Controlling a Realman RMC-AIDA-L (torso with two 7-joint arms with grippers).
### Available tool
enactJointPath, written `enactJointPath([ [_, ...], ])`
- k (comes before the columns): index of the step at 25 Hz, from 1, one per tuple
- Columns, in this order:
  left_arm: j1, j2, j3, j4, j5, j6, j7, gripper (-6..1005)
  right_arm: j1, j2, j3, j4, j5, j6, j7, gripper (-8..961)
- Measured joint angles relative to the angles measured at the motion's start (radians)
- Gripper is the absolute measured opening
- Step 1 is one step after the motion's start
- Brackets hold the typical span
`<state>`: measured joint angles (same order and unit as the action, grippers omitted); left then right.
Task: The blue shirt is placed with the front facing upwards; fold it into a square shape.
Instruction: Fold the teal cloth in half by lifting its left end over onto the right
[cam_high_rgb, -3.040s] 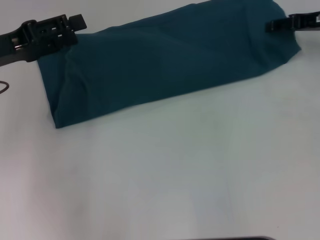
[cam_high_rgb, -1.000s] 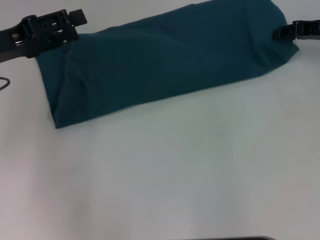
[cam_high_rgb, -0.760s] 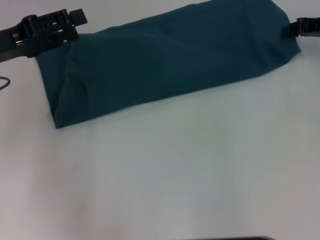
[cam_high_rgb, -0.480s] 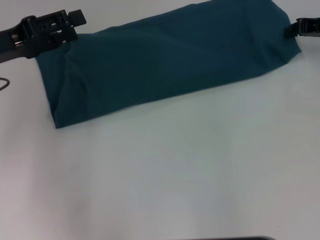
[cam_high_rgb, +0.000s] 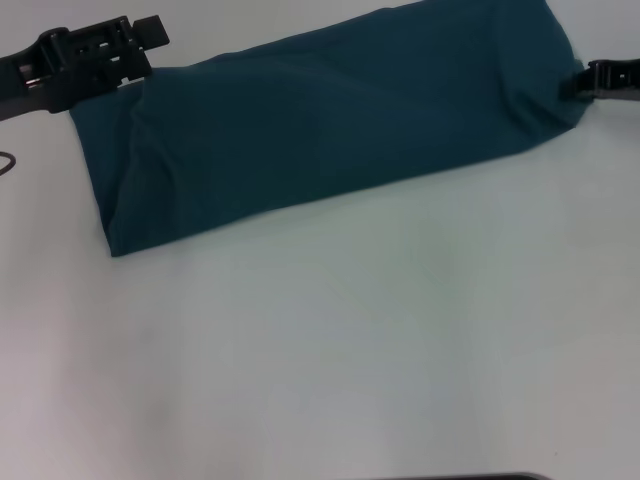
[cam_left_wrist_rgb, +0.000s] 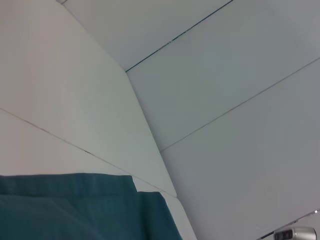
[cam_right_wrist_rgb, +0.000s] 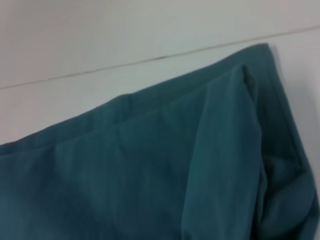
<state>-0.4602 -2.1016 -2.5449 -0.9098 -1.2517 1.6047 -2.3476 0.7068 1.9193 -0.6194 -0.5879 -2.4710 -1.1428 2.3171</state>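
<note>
White and plain, the surface (cam_high_rgb: 330, 350) fills most of the head view, and the blue shirt (cam_high_rgb: 330, 120) lies across its far part. It is folded into a long band that slants from the near left to the far right. No letters show on the cloth. Its left end has a soft ridge and a few wrinkles, and its near left corner comes to a point. The left gripper (cam_high_rgb: 140, 40) is up at the far left corner of the band, just above the cloth edge, with its black arm reaching in from the left side. I cannot tell if its fingers are spread or pressed together. The right gripper (cam_high_rgb: 590, 80) is at the far right end of the band, right beside the cloth edge. I cannot tell how its fingers stand either, or if they touch the cloth. The right wrist view shows the blue shirt (cam_right_wrist_rgb: 160, 165) close up, with layers folded over each other at one corner. The left wrist view shows one corner of the blue shirt (cam_left_wrist_rgb: 85, 210) lying flat, with pale wall panels (cam_left_wrist_rgb: 225, 100) behind it.
</note>
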Motion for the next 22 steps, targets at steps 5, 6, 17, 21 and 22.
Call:
enactJointPath([
  [5,0.0,0.001,0.0,-0.001,0.0,0.006,0.0,703,-0.025,-0.007,0.024,-0.046,0.001,-0.084,0.012,66],
  [6,0.0,0.001,0.0,-0.001,0.0,0.007,0.001,703,-0.033,-0.008,0.029,-0.065,0.001,-0.094,0.019,66],
  [17,0.001,-0.002,0.0,0.0,0.0,0.009,0.001,703,-0.047,-0.012,0.026,-0.147,0.004,-0.1,0.02,79],
  [21,0.004,-0.002,0.0,0.0,0.0,0.009,0.001,704,-0.044,-0.016,-0.032,-0.145,0.004,-0.1,0.016,153],
  [22,0.004,-0.002,0.0,-0.001,0.0,0.009,0.0,704,-0.045,-0.016,-0.047,-0.143,0.003,-0.094,0.014,186],
])
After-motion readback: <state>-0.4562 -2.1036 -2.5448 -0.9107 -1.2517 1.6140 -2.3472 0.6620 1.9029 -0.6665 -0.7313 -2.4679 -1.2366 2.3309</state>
